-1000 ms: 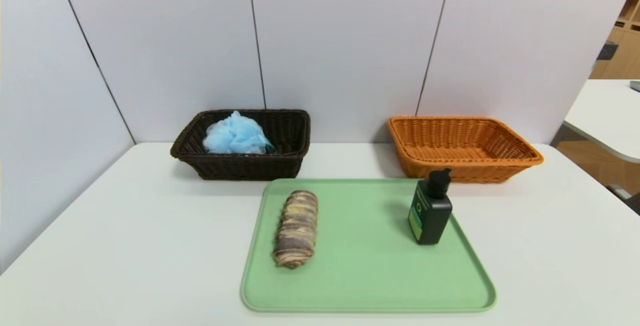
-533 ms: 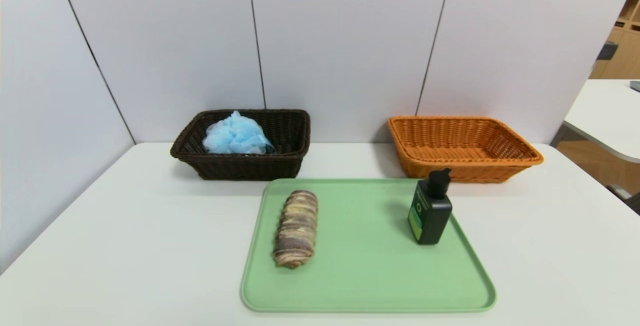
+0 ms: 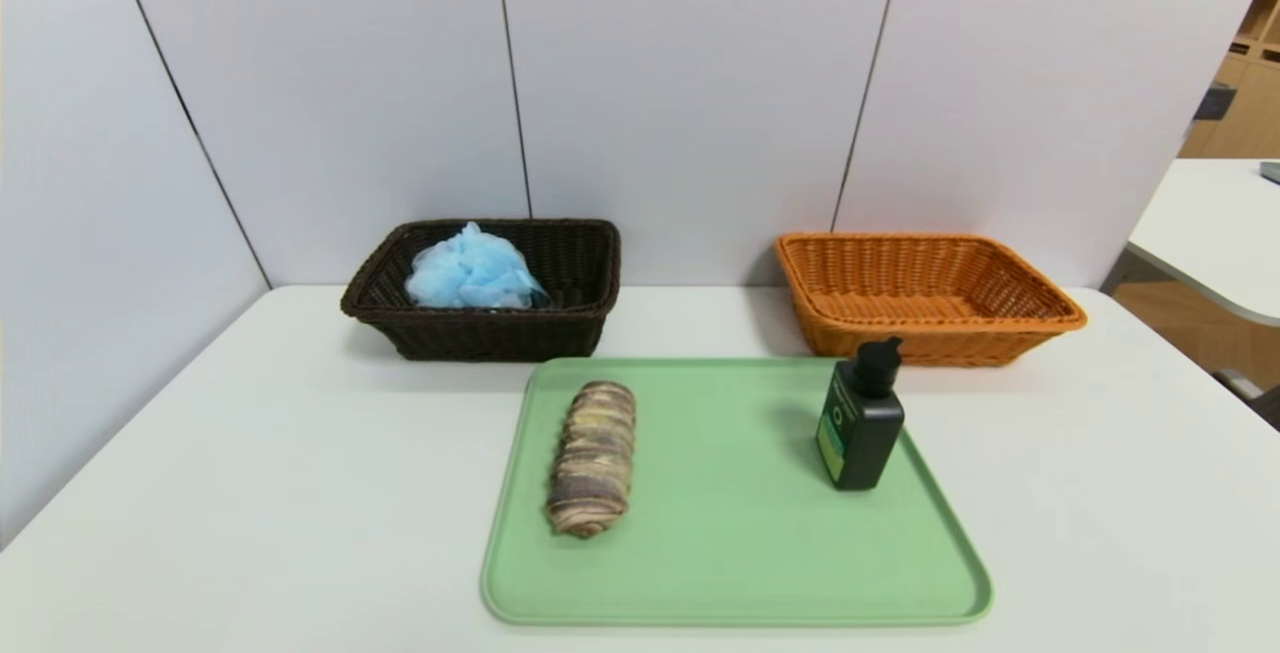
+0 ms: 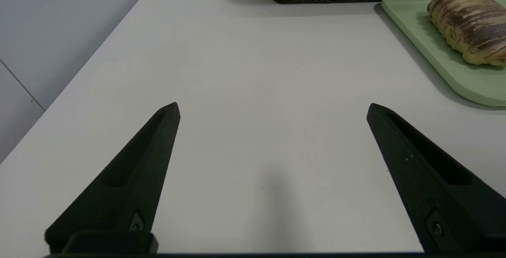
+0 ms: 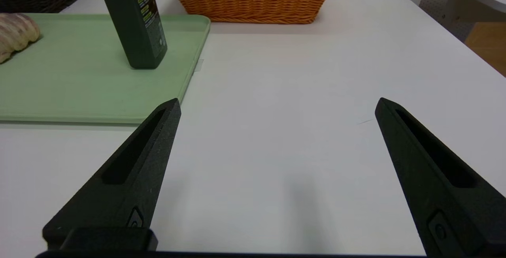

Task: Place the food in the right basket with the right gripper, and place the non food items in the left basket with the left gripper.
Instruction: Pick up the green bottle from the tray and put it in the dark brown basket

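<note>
light: bright, even | shadows: soft, short | focus: sharp

My head view shows neither of my arms. The blue pouf [image 3: 472, 268] sits partly behind the dark basket [image 3: 480, 331] wall. The bottle's [image 5: 136, 21] pump is cut off in my right wrist view.

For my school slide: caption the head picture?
Bread roll and pump bottle wait on a green tray.

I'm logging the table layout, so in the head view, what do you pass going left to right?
Dark brown basket holding the blue bath pouf → bread roll → black pump bottle → orange basket.
</note>
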